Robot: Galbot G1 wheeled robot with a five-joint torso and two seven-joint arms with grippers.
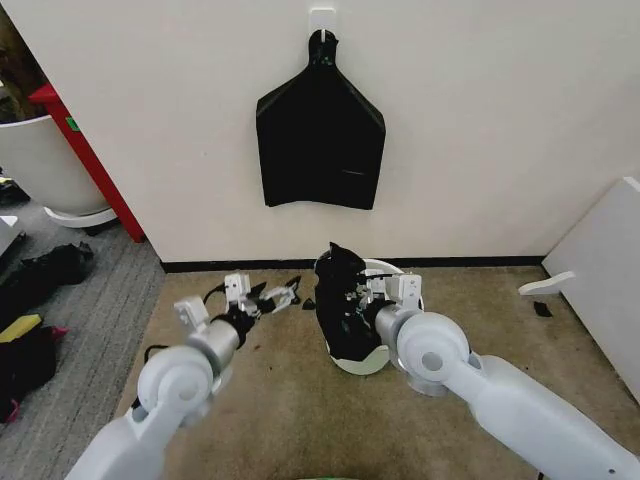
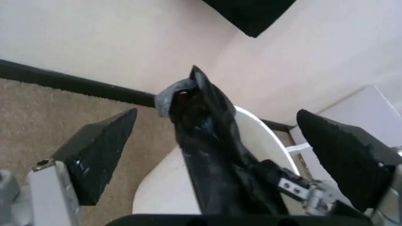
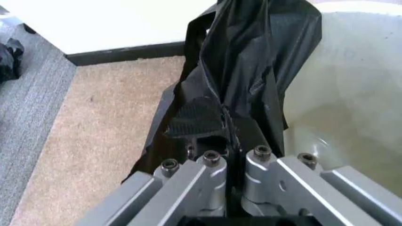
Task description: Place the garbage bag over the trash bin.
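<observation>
The trash bin is a cream-white bucket on the brown carpet close to the wall, standing upright. The glossy black garbage bag drapes over its left rim and rises in a crumpled peak above it. My right gripper is shut on the bag at the rim; the right wrist view shows its fingers pinching the garbage bag beside the trash bin's inside wall. My left gripper is open just left of the bin. Its fingers spread wide, facing the garbage bag and the trash bin.
A flat bunch of black bags hangs on the wall above the bin. A large white planter and a red frame stand far left. A white board leans at the right. Dark bags lie on the grey floor.
</observation>
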